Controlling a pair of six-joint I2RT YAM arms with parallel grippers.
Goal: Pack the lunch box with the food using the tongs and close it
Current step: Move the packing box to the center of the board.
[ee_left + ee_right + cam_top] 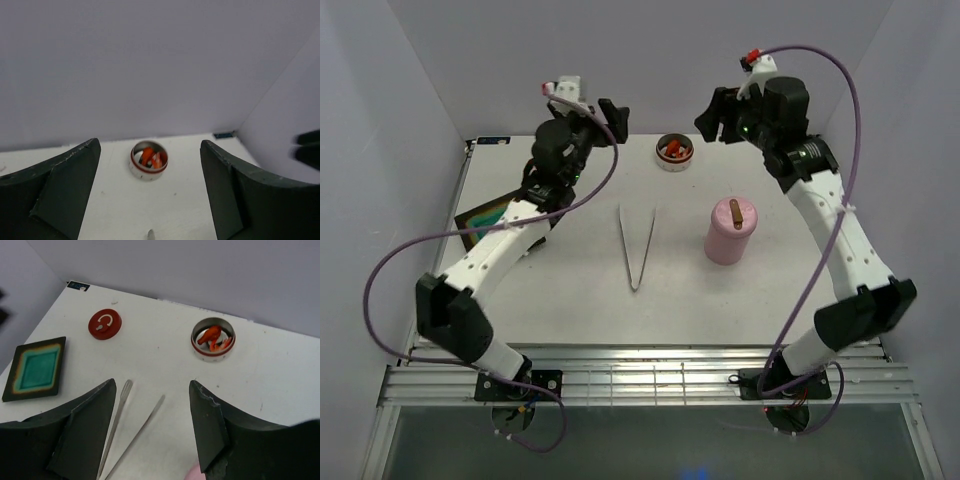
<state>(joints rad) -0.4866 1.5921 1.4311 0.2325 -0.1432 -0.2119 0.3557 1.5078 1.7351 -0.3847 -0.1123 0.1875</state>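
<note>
The lunch box is a small round white tin with a red band, standing open at the back middle of the table. The food, orange and red pieces, lies inside it. Its red lid lies flat on the table to the left, apart from it. The tongs lie mid-table with their tips pointing toward the back. My left gripper hovers open and empty, high up left of the lunch box. Right of the tin, my right gripper hangs open and empty high above the table.
A pink cylindrical container with a brown knob stands right of the tongs. A black square tray with a teal inside lies at the left, partly under my left arm. White walls close in the back and both sides.
</note>
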